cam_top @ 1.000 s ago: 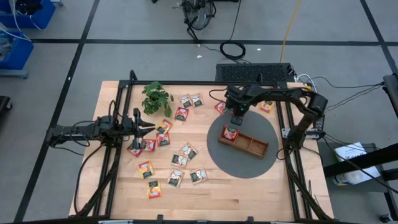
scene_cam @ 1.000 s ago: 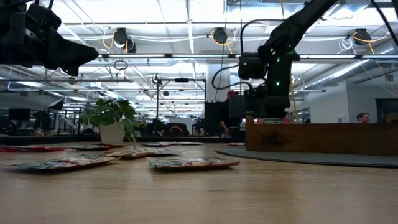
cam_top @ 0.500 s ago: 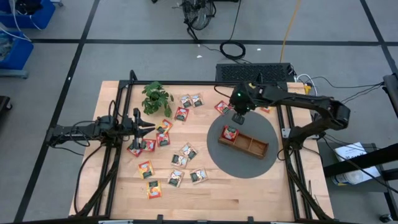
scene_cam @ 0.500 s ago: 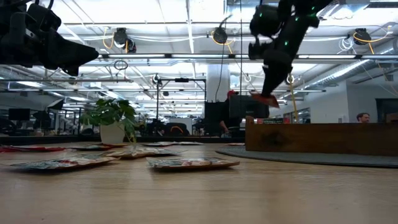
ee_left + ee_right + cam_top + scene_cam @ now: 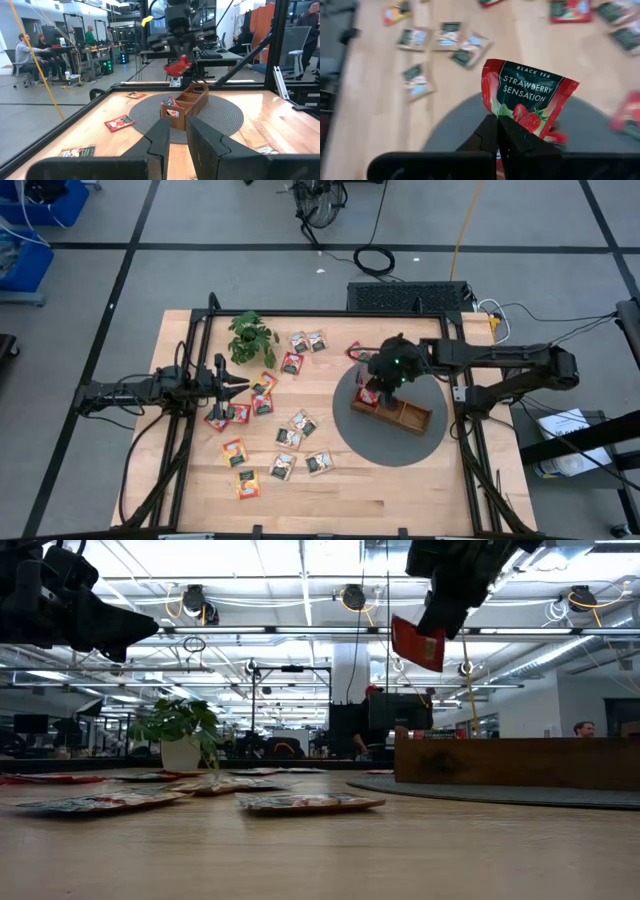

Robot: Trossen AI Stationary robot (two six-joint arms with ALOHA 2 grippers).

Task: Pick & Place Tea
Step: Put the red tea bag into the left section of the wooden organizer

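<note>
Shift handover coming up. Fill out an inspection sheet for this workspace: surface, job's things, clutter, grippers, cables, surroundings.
Surface: wooden table with a round grey mat on its right half.
Job's things: red strawberry tea sachet held in the air over the wooden tray; one sachet already in the tray's end compartment; loose sachets scattered across the table's left and middle.
Clutter: small potted plant near the far edge.
Grippers: right gripper shut on the red sachet, above the tray; left gripper waits over the table's left side.
Cables: coiled black cable on the floor beyond the table.
Surroundings: people seated at desks in the room behind.
</note>
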